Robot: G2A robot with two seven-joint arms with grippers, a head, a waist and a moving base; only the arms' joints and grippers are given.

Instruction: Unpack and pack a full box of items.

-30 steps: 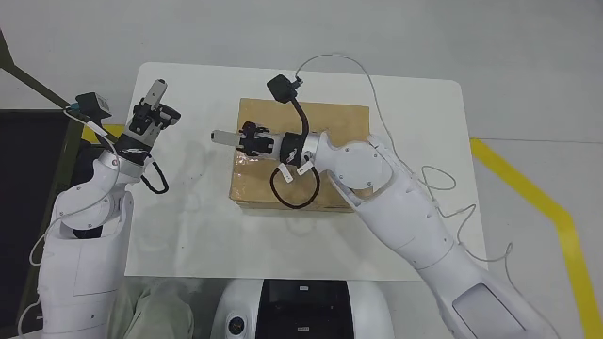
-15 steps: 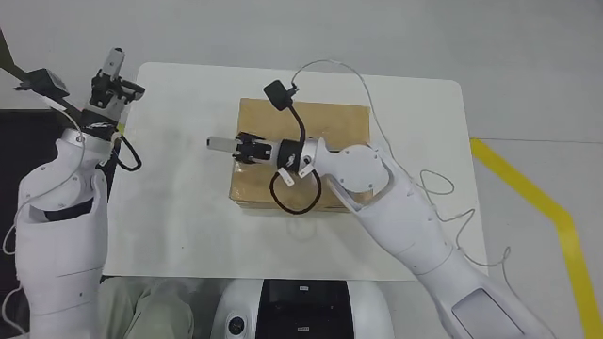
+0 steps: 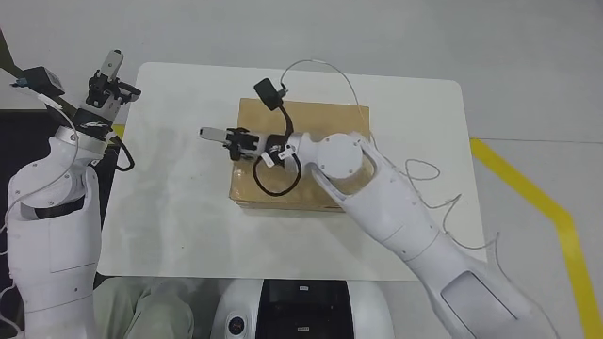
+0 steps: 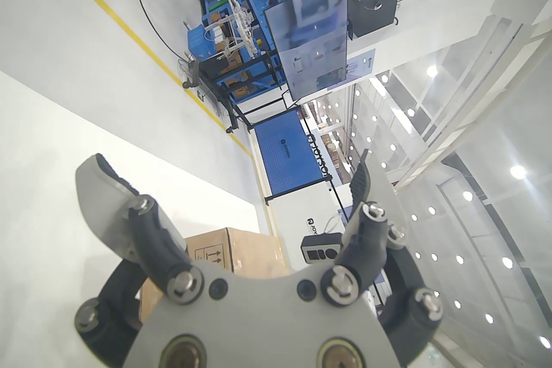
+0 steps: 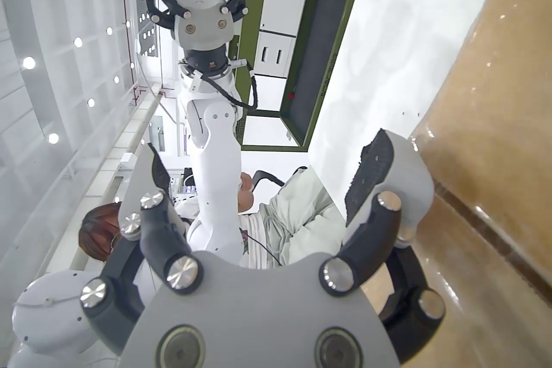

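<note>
Box: closed cardboard, centre of the top view, on the white table.
Right gripper: at the box's left edge in the top view. Its wrist view shows the fingers spread and empty.
Left gripper: at the table's upper-left corner, well apart from the box, fingers spread and empty.
Unclear: whether the right gripper touches the box.

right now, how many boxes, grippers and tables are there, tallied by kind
box: 1
grippers: 2 (left gripper, right gripper, both open)
table: 1
total: 4
</note>
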